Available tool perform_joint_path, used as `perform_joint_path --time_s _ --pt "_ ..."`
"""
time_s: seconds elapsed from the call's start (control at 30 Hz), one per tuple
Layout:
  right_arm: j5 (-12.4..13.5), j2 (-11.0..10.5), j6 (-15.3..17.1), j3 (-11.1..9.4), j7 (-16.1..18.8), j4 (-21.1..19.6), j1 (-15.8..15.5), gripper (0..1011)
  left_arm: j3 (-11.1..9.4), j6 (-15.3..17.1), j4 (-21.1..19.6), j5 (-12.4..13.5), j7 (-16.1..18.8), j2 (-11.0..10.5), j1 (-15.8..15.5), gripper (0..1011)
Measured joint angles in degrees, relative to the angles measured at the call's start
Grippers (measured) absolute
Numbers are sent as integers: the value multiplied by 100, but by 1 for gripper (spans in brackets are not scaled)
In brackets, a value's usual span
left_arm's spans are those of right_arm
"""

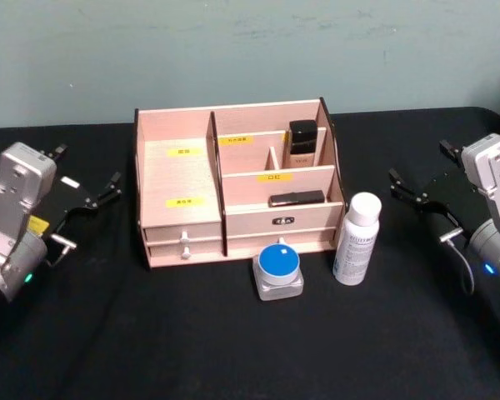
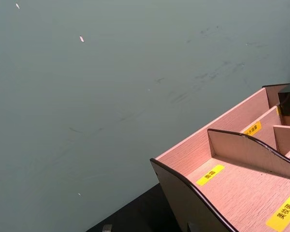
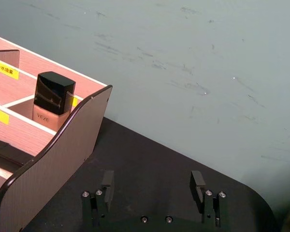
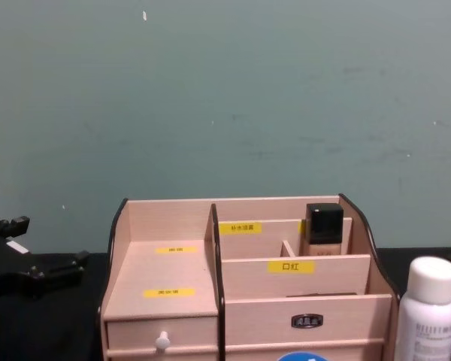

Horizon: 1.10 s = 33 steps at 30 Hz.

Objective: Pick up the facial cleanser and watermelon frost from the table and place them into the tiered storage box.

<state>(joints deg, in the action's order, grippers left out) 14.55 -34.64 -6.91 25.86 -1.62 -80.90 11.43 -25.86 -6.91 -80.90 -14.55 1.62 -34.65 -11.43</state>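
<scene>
Now, look first at the big green wall at the back. Below it lies the black table, and it carries all the things.

You see the box in the middle of the table, close to the wall. It is pale wood with dark curved sides, and it goes up in steps toward the back. Its left part is a wide, bare step with small drawers under it. Its right part has small rooms, one behind the other.

Your left end effector hangs over the table to the left of the box, well apart from it. Its fingers are spread wide and hold nothing. Your right end effector hangs on the right side, well apart from the box too. Its two fingers are also spread wide, with nothing between them.

The cleanser is a white bottle with a white cap. It stands upright on the table, just beside the front right corner of the box. The frost is a small clear pot with a round blue top. It sits on the table right in front of the box, near the cleanser and to its left.

Inside the box, a brown bottle with a black cap stands in the back right room. A flat black stick lies in a lower room in front of it. Yellow labels mark the steps. A white knob sticks out of a left drawer.
</scene>
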Motion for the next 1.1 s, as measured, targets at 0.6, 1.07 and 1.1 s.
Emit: perform_joint_path --time_s 0.6,1.07,1.1 --pt "0 0 0 0 0 0 0 1002 0 0 0 0 0 0 0 1010" --pt "0 0 0 0 0 0 0 1002 0 0 0 0 0 0 0 1010" --pt "0 0 0 0 0 0 0 1003 0 0 0 0 0 0 0 1010"
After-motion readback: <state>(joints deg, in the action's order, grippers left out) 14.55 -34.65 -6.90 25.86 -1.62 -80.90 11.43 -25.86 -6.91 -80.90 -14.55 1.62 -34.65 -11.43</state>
